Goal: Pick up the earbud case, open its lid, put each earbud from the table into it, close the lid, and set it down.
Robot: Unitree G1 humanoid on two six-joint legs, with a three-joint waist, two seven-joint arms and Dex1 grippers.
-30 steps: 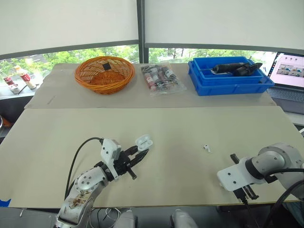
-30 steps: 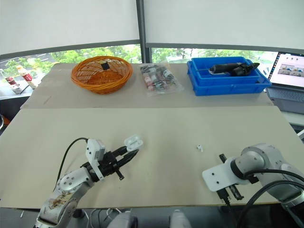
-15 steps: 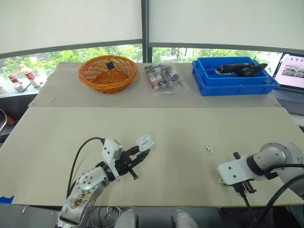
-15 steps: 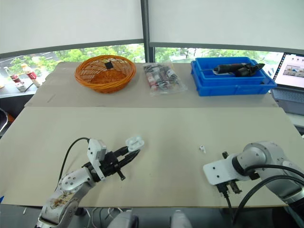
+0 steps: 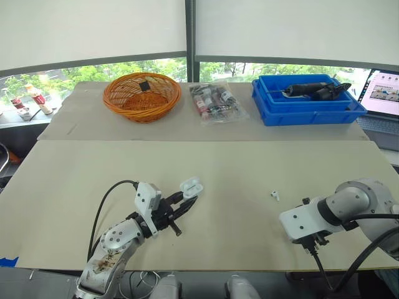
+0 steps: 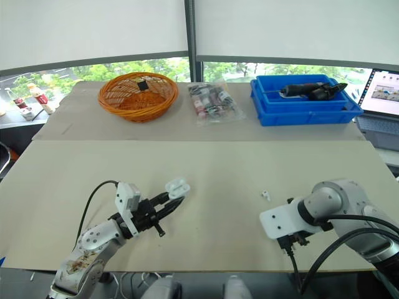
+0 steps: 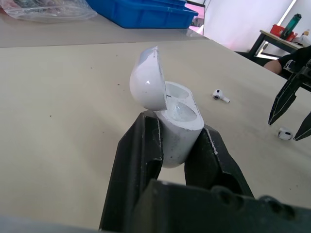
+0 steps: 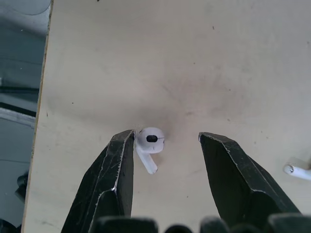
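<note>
The earbud case (image 7: 171,127) is smooth, glossy white plastic that catches the light. The earbud (image 8: 148,141) has the same glossy white plastic. The left gripper (image 7: 177,127) has matt black fingers (image 7: 138,160). The table (image 5: 249,168) is matt beige, faintly speckled. The basket (image 5: 138,96) is woven orange wicker, the bin (image 5: 305,112) smooth blue plastic, the bag (image 5: 215,103) clear crinkled film.

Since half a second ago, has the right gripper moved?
Yes. The right gripper has shifted to the robot's left, nearer the earbud lying on the table.
</note>
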